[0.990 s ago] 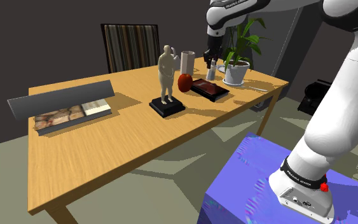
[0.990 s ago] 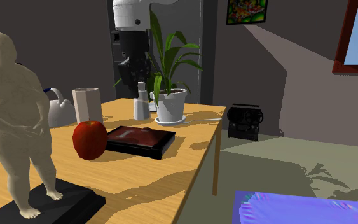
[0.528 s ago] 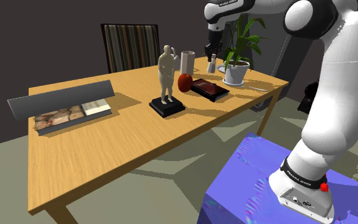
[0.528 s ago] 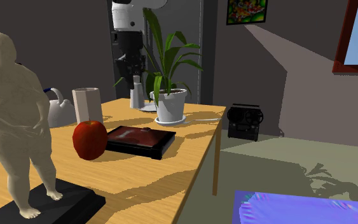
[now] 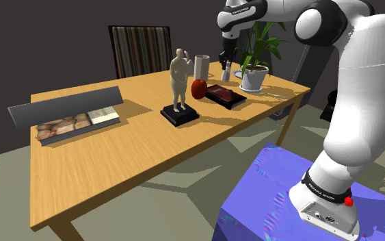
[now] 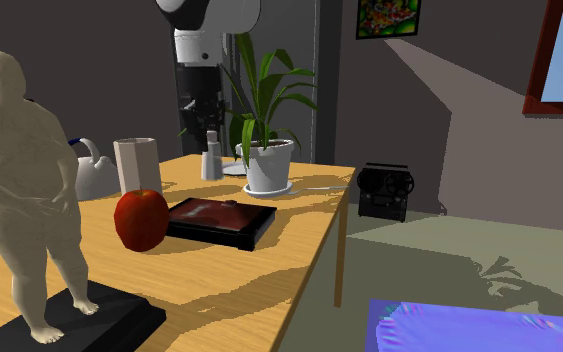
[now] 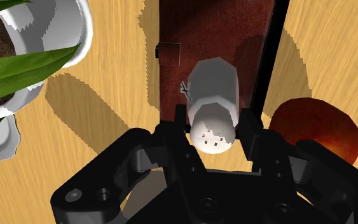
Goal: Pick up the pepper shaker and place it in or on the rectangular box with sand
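The pepper shaker (image 5: 226, 73) (image 6: 210, 159) is a small white tapered pot with holes in its top (image 7: 214, 105). My black gripper (image 5: 226, 67) (image 6: 209, 135) (image 7: 214, 124) is shut on it, one finger on each side near the top. It hangs a little above the table, between the white cup and the potted plant in the shoulder view. Seen from the wrist, the shaker is over the flat black-rimmed box (image 5: 226, 96) (image 6: 219, 221) (image 7: 234, 32), whose filling is dark reddish brown.
A red apple (image 5: 198, 88) (image 6: 141, 218) (image 7: 317, 124) lies beside the box. Close by stand a white cup (image 5: 202, 66) (image 6: 137, 165), a potted plant (image 5: 255, 75) (image 6: 267, 165) (image 7: 37, 38) and a tan figurine (image 5: 179, 82) (image 6: 24, 180). A long grey lidded box (image 5: 71, 116) sits at the shoulder view's left.
My gripper has carried the shaker towards the shoulder view's left, away from the plant pot and towards the cup. The grip has stayed shut.
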You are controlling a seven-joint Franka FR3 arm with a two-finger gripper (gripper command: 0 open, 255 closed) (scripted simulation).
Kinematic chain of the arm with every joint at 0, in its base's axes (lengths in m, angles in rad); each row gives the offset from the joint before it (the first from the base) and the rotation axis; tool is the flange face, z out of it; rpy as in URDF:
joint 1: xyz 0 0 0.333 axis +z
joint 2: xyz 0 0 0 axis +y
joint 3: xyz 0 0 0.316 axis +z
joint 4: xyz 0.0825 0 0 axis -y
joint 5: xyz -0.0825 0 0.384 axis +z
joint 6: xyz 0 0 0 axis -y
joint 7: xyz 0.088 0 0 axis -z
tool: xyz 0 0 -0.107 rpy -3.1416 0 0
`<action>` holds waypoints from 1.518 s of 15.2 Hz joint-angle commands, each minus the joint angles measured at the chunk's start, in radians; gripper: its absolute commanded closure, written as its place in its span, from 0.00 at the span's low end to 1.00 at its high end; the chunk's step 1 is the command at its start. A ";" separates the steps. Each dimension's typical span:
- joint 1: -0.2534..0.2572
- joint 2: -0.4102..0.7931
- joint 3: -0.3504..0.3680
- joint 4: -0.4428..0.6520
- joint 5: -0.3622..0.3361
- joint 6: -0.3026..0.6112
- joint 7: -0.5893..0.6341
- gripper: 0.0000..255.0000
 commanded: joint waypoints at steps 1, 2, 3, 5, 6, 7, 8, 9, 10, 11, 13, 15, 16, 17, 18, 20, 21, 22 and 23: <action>0.000 0.003 0.000 -0.024 0.000 0.028 0.001 1.00; 0.000 0.005 0.000 -0.036 0.000 0.041 0.002 1.00; 0.000 0.006 0.000 -0.047 0.000 0.054 0.002 1.00; 0.000 0.010 0.001 -0.068 0.000 0.079 0.004 1.00; 0.000 0.013 0.001 -0.078 0.000 0.091 0.005 1.00; 0.000 0.015 0.001 -0.088 0.000 0.103 0.006 1.00; 0.000 0.018 0.001 -0.097 0.001 0.115 0.006 1.00; 0.000 0.021 0.002 -0.106 0.001 0.127 0.007 1.00; 0.000 0.024 0.002 -0.115 0.001 0.139 0.008 1.00; 0.000 0.028 0.002 -0.123 0.001 0.151 0.008 1.00; 0.000 0.031 0.002 -0.133 0.002 0.164 0.009 1.00; 0.000 0.031 0.002 -0.132 0.002 0.164 0.009 1.00; 0.000 0.031 0.002 -0.132 0.002 0.164 0.009 1.00; 0.000 0.031 0.002 -0.132 0.002 0.164 0.009 1.00; 0.000 0.031 0.002 -0.132 0.002 0.164 0.009 1.00; 0.000 0.031 0.002 -0.132 0.002 0.164 0.009 0.00; 0.000 0.031 0.002 -0.132 0.002 0.164 0.009 0.00; 0.000 0.031 0.002 -0.132 0.002 0.164 0.009 0.00; 0.000 0.031 0.002 -0.132 0.002 0.164 0.009 0.00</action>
